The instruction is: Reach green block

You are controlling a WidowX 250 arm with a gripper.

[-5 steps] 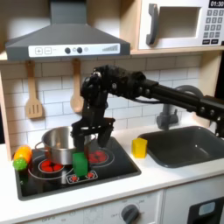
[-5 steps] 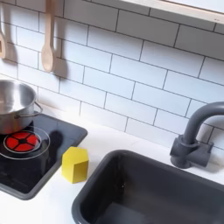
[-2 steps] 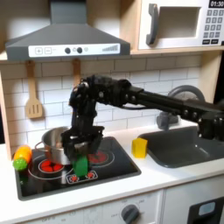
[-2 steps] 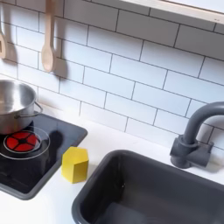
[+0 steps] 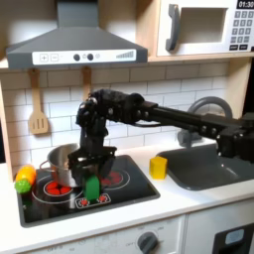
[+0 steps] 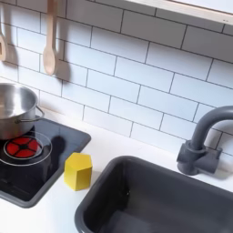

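Reach nearly done: gripper [image 5: 90, 171] directly over green block [image 5: 91, 187]
Block upright on stove's near edge, right of steel pot [image 5: 65, 164]; jaw opening unclear; contact not confirmed

End effector [image 5: 91, 175] lowered, fingers spread

Digits, seemingly "01:3", on the microwave [image 5: 203, 28] display in the first exterior view.

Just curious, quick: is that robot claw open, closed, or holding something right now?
Gripper: open, jaws either side of the small bright green upright block on the stovetop; whether it grips the block cannot be told.
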